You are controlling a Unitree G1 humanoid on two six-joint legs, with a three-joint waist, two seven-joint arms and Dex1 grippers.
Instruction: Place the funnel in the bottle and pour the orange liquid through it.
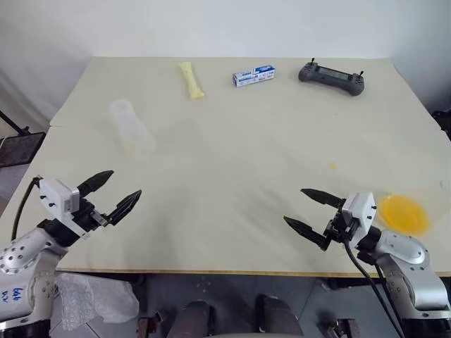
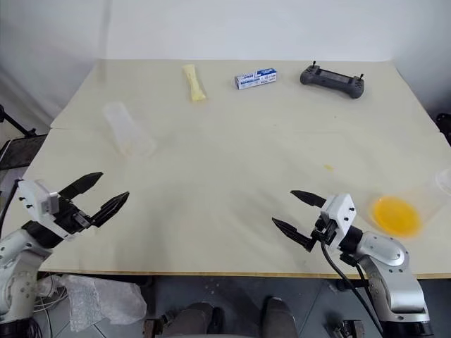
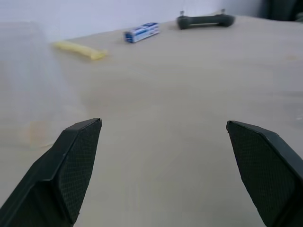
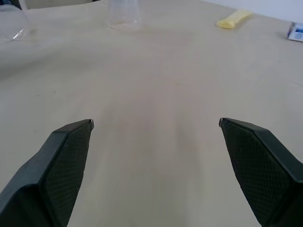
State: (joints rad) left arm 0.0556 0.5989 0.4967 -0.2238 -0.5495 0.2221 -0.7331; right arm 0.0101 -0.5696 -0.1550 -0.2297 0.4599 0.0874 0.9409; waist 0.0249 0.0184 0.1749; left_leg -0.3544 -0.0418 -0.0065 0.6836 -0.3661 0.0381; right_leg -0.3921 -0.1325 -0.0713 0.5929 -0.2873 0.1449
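The clear bottle [image 1: 132,130] stands on the left half of the table, wide base tapering to a narrow neck. The orange liquid [image 1: 403,213] is a round patch in a clear container near the table's front right corner. My left gripper [image 1: 125,183] hovers open and empty over the front left edge, nearer to me than the bottle. My right gripper [image 1: 294,205] is open and empty just left of the orange liquid. A clear rounded thing [image 4: 12,21] shows to one side of the bottle [image 4: 124,14] in the right wrist view; I cannot tell whether it is the funnel.
Along the table's far edge lie a pale yellow wrapped stick [image 1: 191,80], a blue and white box [image 1: 254,75] and a dark handheld controller [image 1: 331,76]. A small orange spot [image 1: 332,166] marks the wood. A clear rim [image 2: 445,180] shows at the right edge.
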